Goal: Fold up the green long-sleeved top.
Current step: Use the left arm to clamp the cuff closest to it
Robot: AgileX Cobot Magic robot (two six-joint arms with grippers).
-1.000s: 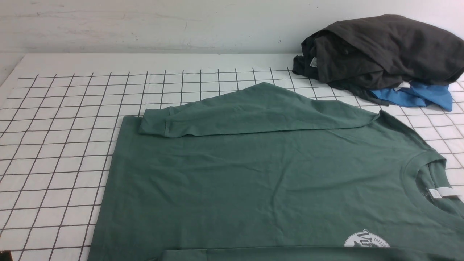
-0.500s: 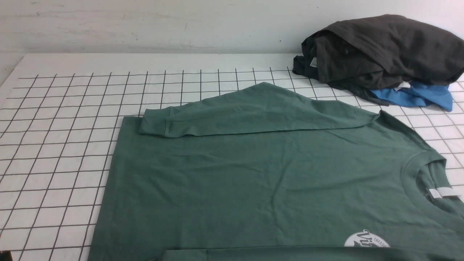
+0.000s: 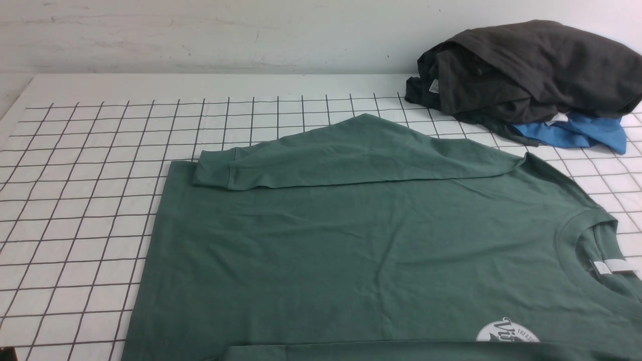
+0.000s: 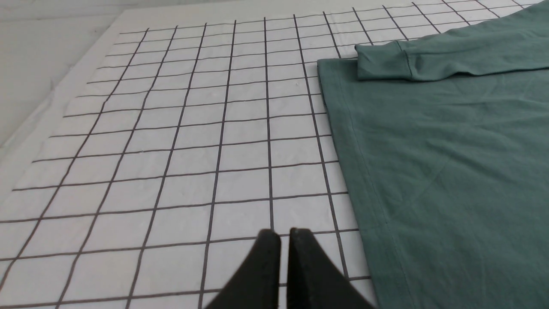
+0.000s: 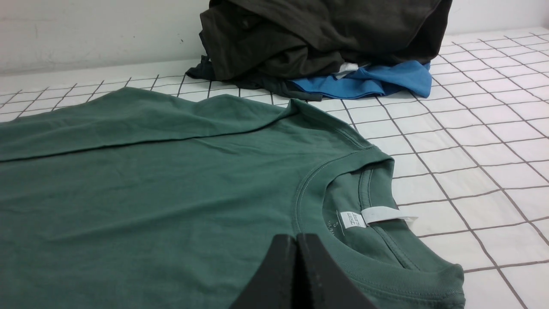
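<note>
The green long-sleeved top (image 3: 361, 245) lies flat on the checked cloth, neck to the right, hem to the left. Its far sleeve (image 3: 346, 155) is folded across the body with the cuff near the hem. The near sleeve lies folded along the front edge. A white neck label (image 5: 377, 214) and a round white logo (image 3: 506, 332) show. My left gripper (image 4: 284, 234) is shut and empty, above the cloth beside the hem (image 4: 343, 141). My right gripper (image 5: 296, 238) is shut and empty, just short of the ribbed collar (image 5: 309, 189). Only a tip of my left gripper appears in the front view, at the bottom left corner.
A heap of dark charcoal-grey garment (image 3: 526, 70) on top of a bright blue garment (image 3: 577, 131) sits at the far right against the wall. The white cloth with black grid lines (image 3: 90, 190) covers the table left of the top.
</note>
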